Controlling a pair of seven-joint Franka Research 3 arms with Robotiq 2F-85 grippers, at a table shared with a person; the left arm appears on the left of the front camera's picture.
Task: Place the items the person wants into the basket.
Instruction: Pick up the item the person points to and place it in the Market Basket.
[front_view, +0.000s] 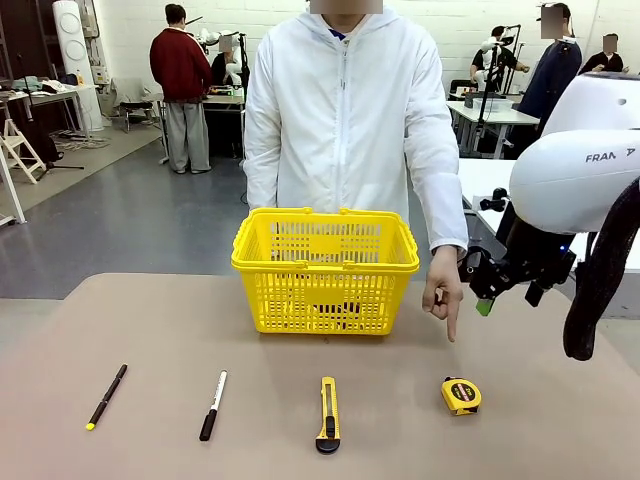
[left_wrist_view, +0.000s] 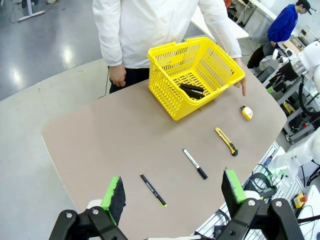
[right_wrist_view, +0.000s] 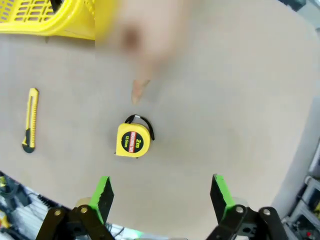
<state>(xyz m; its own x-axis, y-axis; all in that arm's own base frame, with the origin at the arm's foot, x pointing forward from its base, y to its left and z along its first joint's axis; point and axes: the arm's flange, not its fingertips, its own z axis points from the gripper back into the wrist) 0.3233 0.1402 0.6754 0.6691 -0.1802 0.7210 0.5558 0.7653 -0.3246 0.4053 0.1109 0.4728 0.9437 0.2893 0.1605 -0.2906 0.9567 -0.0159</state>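
Observation:
The yellow basket (front_view: 325, 270) stands at the table's middle, in front of the person (front_view: 340, 110) in a white coat. Their hand (front_view: 445, 295) points a finger down at the round yellow-and-black tape measure (front_view: 461, 395). The slim yellow utility knife (front_view: 328, 413) lies to its left. My right gripper (front_view: 480, 295) hovers open just right of that hand. From the right wrist, my right gripper (right_wrist_view: 161, 195) is above the tape measure (right_wrist_view: 133, 140), with the fingertip (right_wrist_view: 139, 91) beyond it and the knife (right_wrist_view: 31, 120) nearby. My left gripper (left_wrist_view: 173, 190) is open, high over the table's near side.
A black-and-white marker (front_view: 213, 404) and a black pen with a yellow tip (front_view: 106, 396) lie in the same row, left of the knife. Black objects rest inside the basket (left_wrist_view: 170, 97). Other people and tables stand far behind.

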